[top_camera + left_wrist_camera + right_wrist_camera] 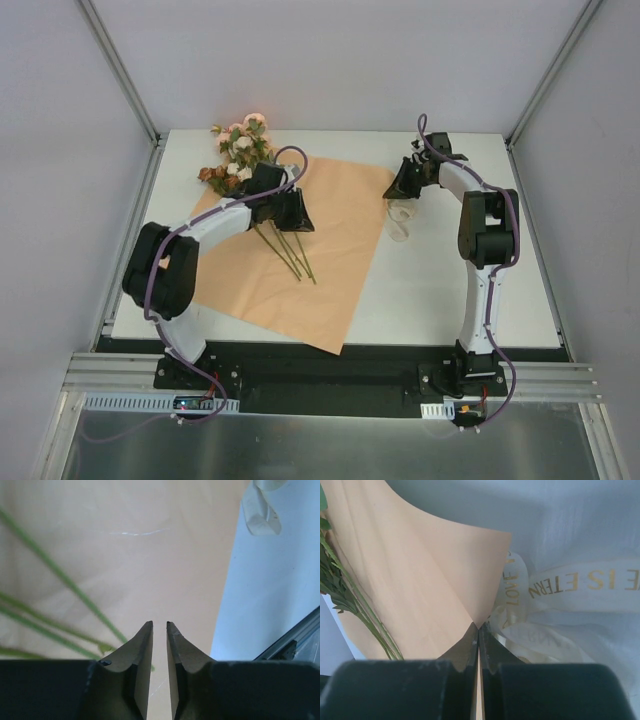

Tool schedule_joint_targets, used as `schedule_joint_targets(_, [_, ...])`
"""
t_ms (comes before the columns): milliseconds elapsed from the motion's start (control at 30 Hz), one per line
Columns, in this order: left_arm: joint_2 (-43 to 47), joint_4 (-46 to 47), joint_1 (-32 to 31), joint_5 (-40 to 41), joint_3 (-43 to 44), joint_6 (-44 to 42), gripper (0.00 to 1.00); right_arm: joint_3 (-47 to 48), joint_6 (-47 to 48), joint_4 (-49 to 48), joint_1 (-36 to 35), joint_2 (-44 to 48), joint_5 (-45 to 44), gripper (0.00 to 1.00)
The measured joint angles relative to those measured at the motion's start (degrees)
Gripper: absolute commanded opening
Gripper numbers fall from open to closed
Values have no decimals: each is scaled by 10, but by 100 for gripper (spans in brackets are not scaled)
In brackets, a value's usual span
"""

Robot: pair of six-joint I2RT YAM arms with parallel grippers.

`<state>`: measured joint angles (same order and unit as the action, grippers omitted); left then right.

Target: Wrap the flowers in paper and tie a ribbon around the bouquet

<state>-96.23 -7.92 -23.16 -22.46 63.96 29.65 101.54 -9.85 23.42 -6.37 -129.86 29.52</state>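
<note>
Bolted at the near edge of the table [450,290], the 2 arms reach away in the top view. The paper [300,280] lies flat and slantwise, orange-tan face up. The flowers [238,150] lie on its far left part, blooms over the far corner and green stems running toward the middle of the sheet. The left gripper [290,212] sits down over those stems. The right gripper [408,180] is at the sheet's right corner, with the ribbon [400,218] in a loose heap just beside it on the bare table.

From the left wrist, the left gripper [159,625] shows its 2 fingers nearly together, with only a narrow slit between them. Stems of the flowers [65,580] cross the paper [150,555] and pass under the left finger. A green sliver shows in the slit, but whether a stem is pinched cannot be told. The ribbon [262,512] lies at the upper right on the table [270,595].

From the right wrist, the right gripper [479,627] has its fingers pressed together on the corner of the paper [420,580], which curves upward from them. The flowers [340,590] show as leaves and stems at the left. The ribbon [560,585], printed with gold letters, lies bunched just right of the fingertips.
</note>
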Motion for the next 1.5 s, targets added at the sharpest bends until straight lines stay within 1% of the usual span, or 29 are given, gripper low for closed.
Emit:
schedule_joint_targets(67, [-39,6,-18,-12,33,2,5,-1,0,6,0,0,0,0])
schedule_joint_targets(133, [-76,13,-36,-16,54,6,3,-1,0,7,-2,0,0,1])
schedule_joint_targets(233, [-105,11,-49,-13,56,8,1,-2,0,9,-2,0,0,0])
schedule_joint_targets(400, [-121,-11,-45,5,51,7,0,-2,0,9,-1,0,0,0])
schedule_joint_targets(533, [-122,-21,-44,16,40,2,0,-3,-2,7,0,0,1,0])
schedule_joint_targets(667, [-120,-23,-42,19,7,-3,0,-11,-4,0,2,0,1,0])
schedule_joint_targets(833, [-95,-20,-41,26,-20,-6,0,-19,-5,-2,3,0,2,1])
schedule_joint_targets(1067, [-40,-32,-22,51,-77,-15,0,-20,-6,-2,6,0,4,0])
schedule_joint_targets(1267, [-21,-49,-7,66,-93,-25,0,-20,-5,-2,8,0,5,1])
schedule_joint_targets(1300, [-20,-51,-4,66,-93,-27,0,-18,-3,2,8,0,5,7])
schedule_joint_targets(1333, [-19,-52,-3,67,-93,-28,1,-15,-2,5,8,0,4,18])
schedule_joint_targets(1367, [-18,-53,-3,67,-93,-29,3,-11,1,13,8,0,3,40])
schedule_joint_targets(1400, [-16,-55,0,66,-93,-29,6,-7,1,17,8,1,0,49])
schedule_joint_targets(1433, [-13,-58,0,64,-93,-29,12,-7,4,23,8,5,-6,57])
schedule_joint_targets(1467, [-7,-60,0,61,-93,-30,16,-13,10,29,8,14,-18,67])
schedule_joint_targets(1500, [2,-63,0,56,-93,-30,19,-27,14,36,6,30,-34,70])
